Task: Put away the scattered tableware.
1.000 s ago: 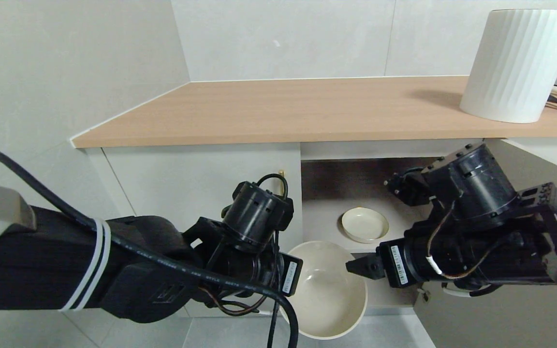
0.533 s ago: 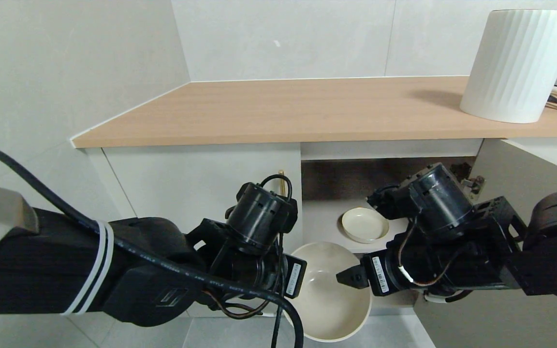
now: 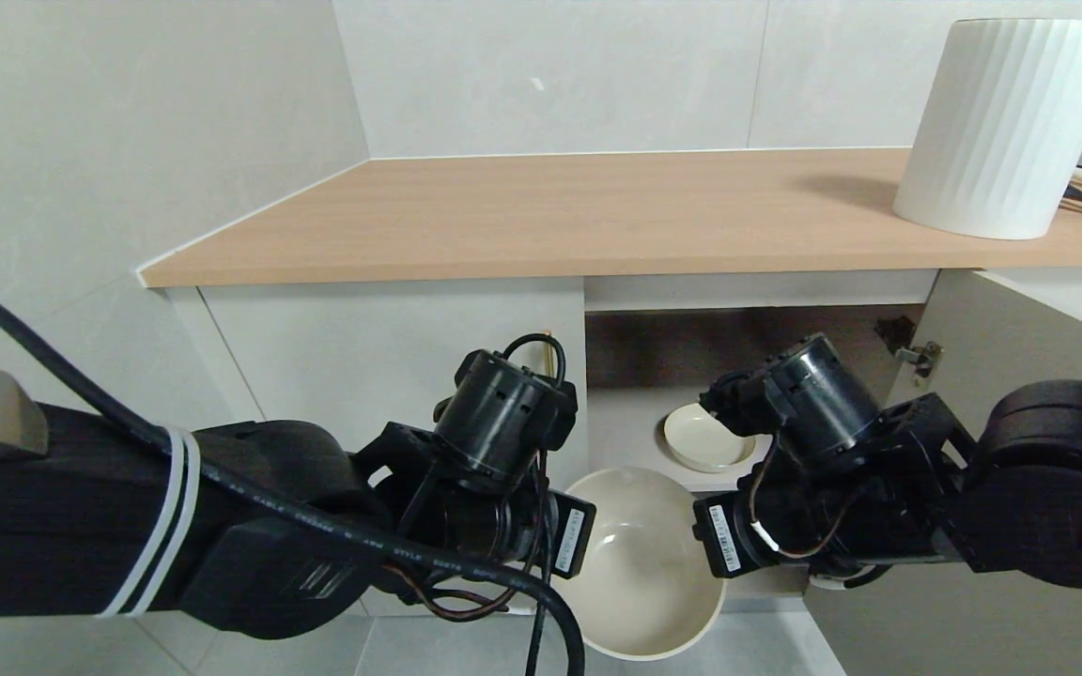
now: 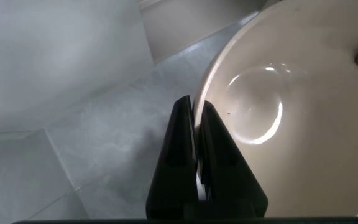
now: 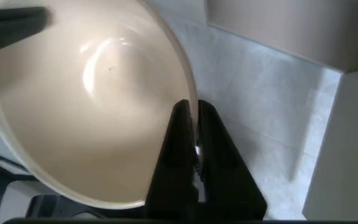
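Right arm has swung in toward the middle and dropped a bit over the last second, so the right pincer (image 5: 193,111) now sits on the right side of the rim of the big cream glazed ceramic bowl (image 3: 640,573). The left arm has hardly budged.

Both pincers are narrow. The left pincer (image 4: 196,111) is pinched onto the bowl's left rim with 1 finger inside and 1 outside, and the right one straddles the opposite rim the same way. The bowl hangs between the 2 arms, over the tiled floor, just in front of the open cabinet under the wooden bench (image 3: 550,216). A small cream round saucer (image 3: 703,441) is already on the cabinet shelf (image 3: 621,422), and a white ribbed cylinder pot (image 3: 1011,122) stands up on the bench.

My take on handling: it looks stiff, fairly heavy and chippy, and the glaze is probably slick. The thin rim is the only real place to hold, so opposite sides with both arms kept level seems smart.
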You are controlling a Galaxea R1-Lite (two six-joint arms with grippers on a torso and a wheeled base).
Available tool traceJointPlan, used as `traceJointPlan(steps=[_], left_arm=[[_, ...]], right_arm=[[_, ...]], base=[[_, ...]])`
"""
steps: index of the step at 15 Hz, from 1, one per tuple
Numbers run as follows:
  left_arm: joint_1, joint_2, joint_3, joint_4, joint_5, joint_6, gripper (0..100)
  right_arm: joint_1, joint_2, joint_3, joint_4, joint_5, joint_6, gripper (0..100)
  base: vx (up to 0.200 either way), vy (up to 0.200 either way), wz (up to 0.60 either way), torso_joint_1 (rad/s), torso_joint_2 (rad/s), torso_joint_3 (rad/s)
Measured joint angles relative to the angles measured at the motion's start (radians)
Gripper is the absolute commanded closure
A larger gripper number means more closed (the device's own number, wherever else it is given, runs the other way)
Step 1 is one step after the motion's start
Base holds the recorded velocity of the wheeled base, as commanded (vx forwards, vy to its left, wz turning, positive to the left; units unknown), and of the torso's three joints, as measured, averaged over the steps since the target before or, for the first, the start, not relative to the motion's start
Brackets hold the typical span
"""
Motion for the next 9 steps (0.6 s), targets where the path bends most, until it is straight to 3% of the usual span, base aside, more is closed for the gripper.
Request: traceJointPlan(steps=[3,4,9], left_arm=[[-0.001,0.000,0.000,0.001,0.000,0.000,100],[-0.001,0.000,0.000,0.001,0.000,0.000,0],[-0.001,0.003,-0.001,-0.003,0.021,-0.010,0]], right_arm=[[0.001,0.003,0.001,-0.001,-0.005,0.000,100],[0.002,0.003,0.001,-0.002,-0.012,0.001,100],[-0.001,0.010,-0.002,-0.006,-0.026,0.011,100]], base=[[0.000,0.000,0.00,0.000,0.00,0.000],[0.000,0.000,0.00,0.000,0.00,0.000],[0.000,0.000,0.00,0.000,0.00,0.000]])
